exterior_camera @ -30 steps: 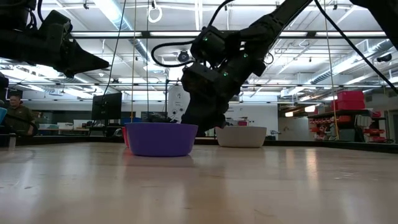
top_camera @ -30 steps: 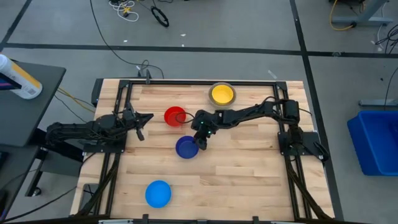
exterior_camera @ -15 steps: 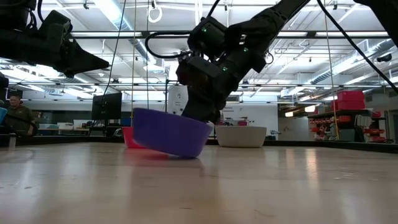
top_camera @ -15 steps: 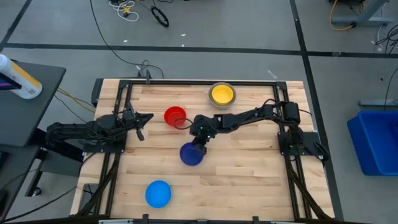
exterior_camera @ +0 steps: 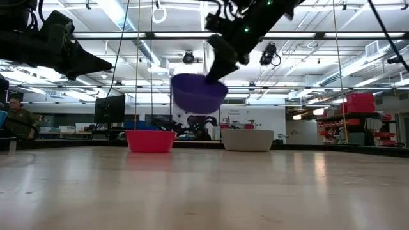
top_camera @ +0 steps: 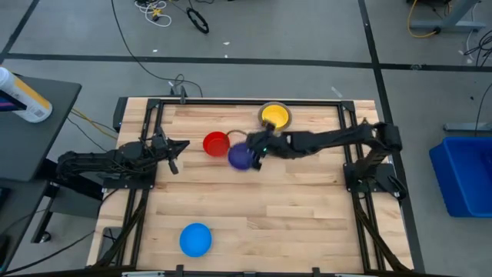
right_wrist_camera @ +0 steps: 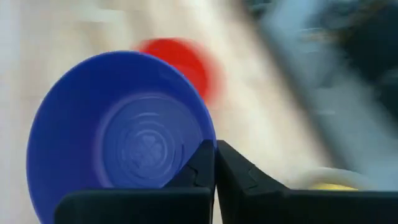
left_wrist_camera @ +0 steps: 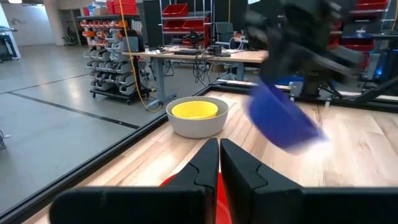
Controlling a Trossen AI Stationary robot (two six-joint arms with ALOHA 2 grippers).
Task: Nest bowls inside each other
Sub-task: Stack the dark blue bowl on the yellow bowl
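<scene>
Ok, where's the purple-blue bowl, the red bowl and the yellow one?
dark blue bowl [exterior_camera: 199, 93], low view, its outer wall.
red bowl [top_camera: 216, 143], high view, its inside.
yellow bowl [top_camera: 274, 115], high view, its inside.

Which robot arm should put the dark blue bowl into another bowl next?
The right. Its end effector is shut on the dark blue bowl, lifted off the table between the red bowl and the yellow bowl. The left end effector is empty.
</scene>
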